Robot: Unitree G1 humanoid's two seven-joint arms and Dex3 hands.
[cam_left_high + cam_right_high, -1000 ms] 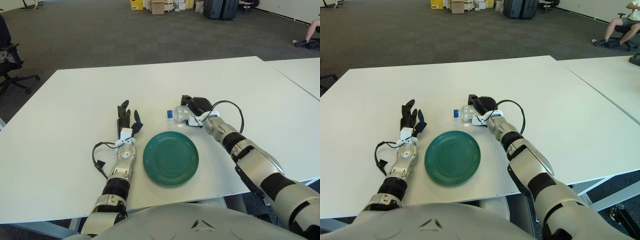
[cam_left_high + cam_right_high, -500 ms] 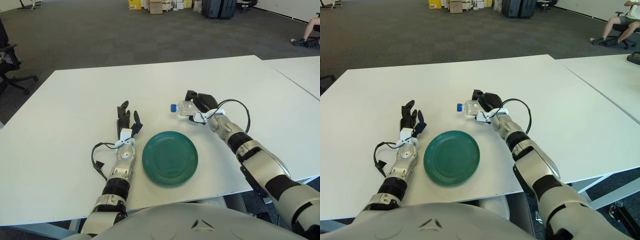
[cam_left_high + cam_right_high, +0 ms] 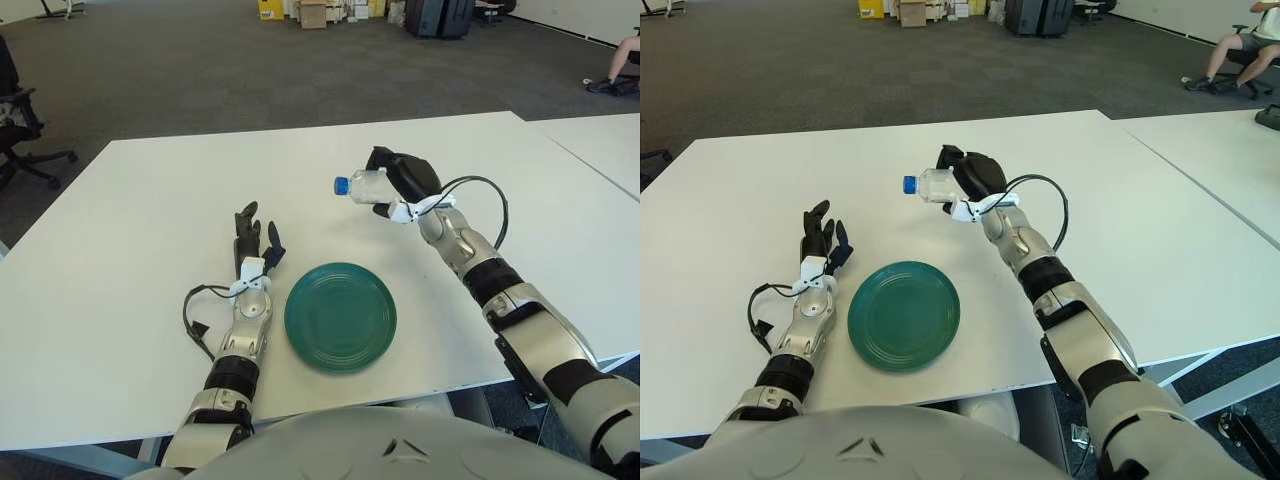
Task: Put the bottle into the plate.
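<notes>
A small clear bottle (image 3: 362, 185) with a blue cap lies sideways in the air, cap pointing left, with my right hand (image 3: 398, 179) shut on it. It hangs above the white table (image 3: 120, 200), behind and slightly right of the green plate (image 3: 340, 316). The plate sits flat near the table's front edge with nothing on it. My left hand (image 3: 253, 243) shows just left of the plate, fingers spread and holding nothing.
A second white table (image 3: 600, 140) adjoins on the right. Beyond the tables is dark carpet, with an office chair (image 3: 20, 120) at far left, boxes at the back and a seated person (image 3: 1240, 50) at far right.
My right hand has lifted the bottle off the table and carried it upward, cap still pointing left. The left hand and the plate have not moved.
</notes>
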